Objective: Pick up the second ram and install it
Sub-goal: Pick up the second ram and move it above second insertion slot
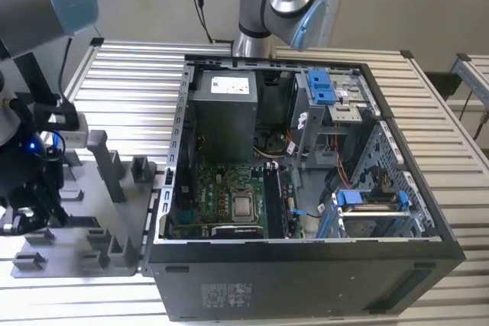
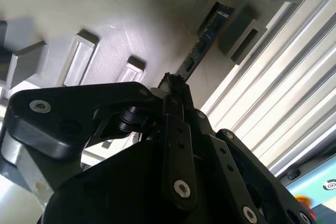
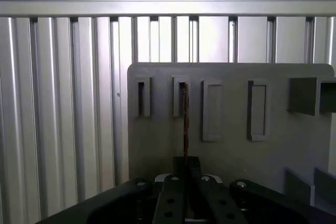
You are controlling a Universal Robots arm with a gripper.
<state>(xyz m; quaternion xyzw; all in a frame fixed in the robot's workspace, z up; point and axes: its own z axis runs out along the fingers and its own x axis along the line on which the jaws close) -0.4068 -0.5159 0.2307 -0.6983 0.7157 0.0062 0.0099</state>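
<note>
looking at both wrist views, you find the claw (image 3: 186,164) drawn in narrow around the near end of the second ram (image 3: 185,119), one finger against each flat side of the stick. the ram stands on its edge over the grey fixture tray (image 3: 231,150), and its far end is just above one of the tray's slotted posts (image 2: 210,17). in the exterior view your claw hangs above that tray at the exterior view's left on the slatted counter (image 1: 130,74), well apart from the open computer case (image 1: 306,288) with its green motherboard (image 1: 221,188).
</note>
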